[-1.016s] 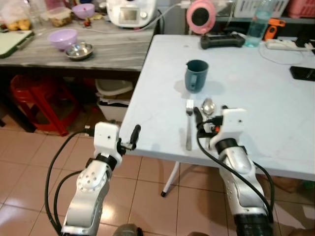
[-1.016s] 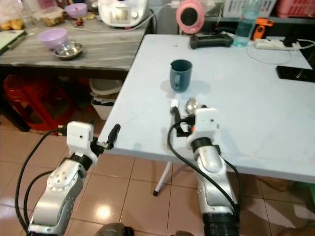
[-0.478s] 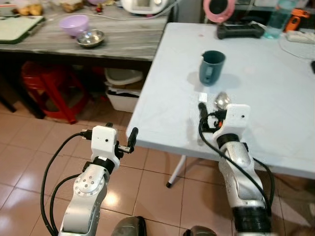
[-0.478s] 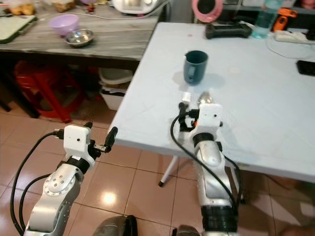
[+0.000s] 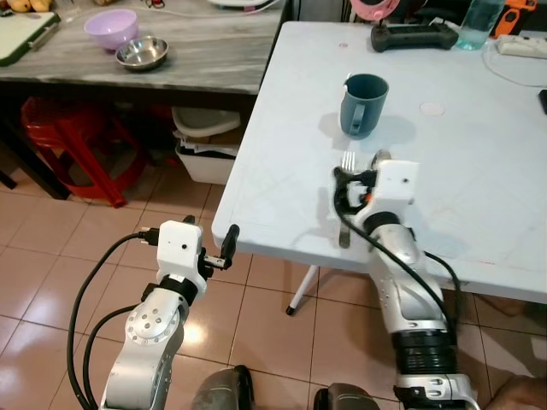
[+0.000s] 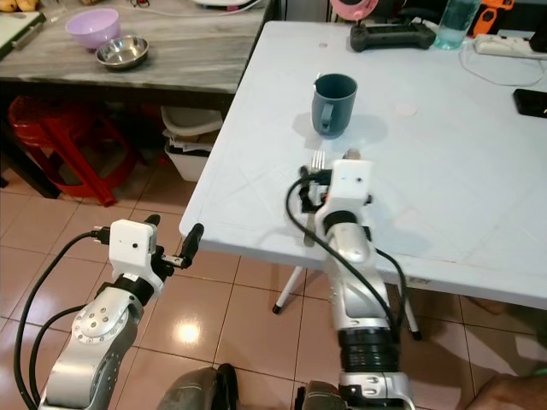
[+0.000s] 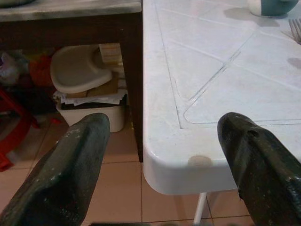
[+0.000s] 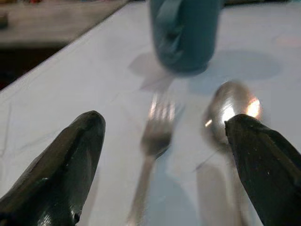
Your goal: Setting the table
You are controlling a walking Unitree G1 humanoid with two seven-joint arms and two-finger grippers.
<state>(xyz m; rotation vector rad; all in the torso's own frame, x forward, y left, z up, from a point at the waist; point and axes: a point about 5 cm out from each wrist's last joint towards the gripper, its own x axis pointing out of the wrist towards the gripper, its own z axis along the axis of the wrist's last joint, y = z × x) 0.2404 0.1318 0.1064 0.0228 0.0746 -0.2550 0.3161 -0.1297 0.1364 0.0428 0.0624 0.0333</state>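
Note:
A fork [image 5: 344, 205] and a spoon [image 8: 229, 109] lie side by side on the white table [image 5: 479, 171], just in front of a blue mug [image 5: 365, 104]. My right gripper [image 5: 347, 182] hovers low over the fork, open and holding nothing. In the right wrist view the fork [image 8: 155, 134] lies between the spread fingers [image 8: 61, 169], and the mug [image 8: 186, 33] stands beyond them. The wrist hides most of the spoon in the eye views. My left gripper [image 5: 227, 246] is open, slightly above the table top's height, at the near left corner [image 7: 188, 155].
A grey wooden side table [image 5: 197, 60] to the left carries a purple bowl [image 5: 111, 27] and a steel bowl [image 5: 142, 53]. Under it are a red stool [image 5: 64, 137] and a bin [image 5: 205, 141]. A black controller [image 5: 413, 34] and a bottle [image 5: 479, 13] stand at the table's far end.
The whole view has shifted as the body moved. My right gripper stays open over the fork and spoon, a little further onto the table. My left gripper remains by the corner.

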